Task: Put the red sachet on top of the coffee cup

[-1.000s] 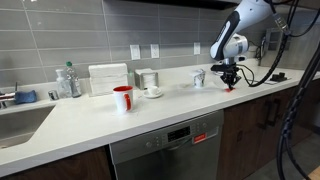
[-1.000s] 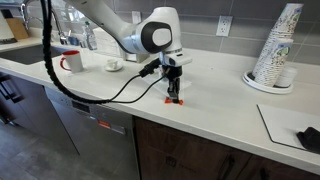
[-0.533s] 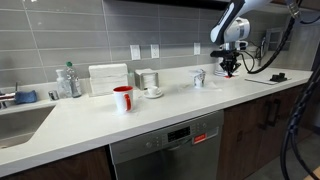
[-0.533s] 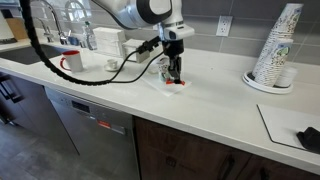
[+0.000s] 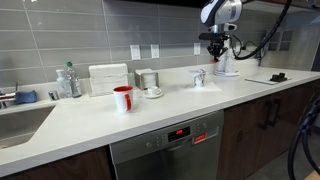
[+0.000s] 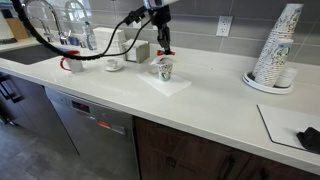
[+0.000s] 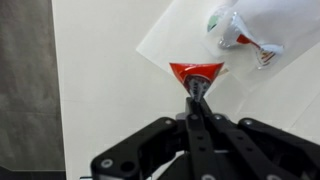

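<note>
My gripper (image 7: 197, 92) is shut on the red sachet (image 7: 196, 72), a small flat red packet that hangs from the closed fingertips. In both exterior views the gripper (image 5: 216, 52) (image 6: 165, 45) is raised well above the counter with the sachet (image 6: 166, 53) at its tip. The coffee cup (image 5: 199, 77) (image 6: 163, 69), small and whitish with a printed pattern, stands on a white napkin (image 6: 172, 85) just below and slightly to the side of the gripper. In the wrist view the cup (image 7: 245, 25) lies beyond the sachet at the upper right.
A tall white mug with a red handle (image 5: 123, 98) (image 6: 73, 62) and a low white cup on a saucer (image 5: 152, 91) (image 6: 114, 65) stand further along the counter. There is a stack of paper cups (image 6: 278, 50), a black object (image 6: 308, 138), a tissue box (image 5: 108, 79), a bottle (image 5: 68, 80) and a sink (image 5: 15, 125).
The gripper has lifted from the counter with the red sachet and moved up and across to above the coffee cup.
</note>
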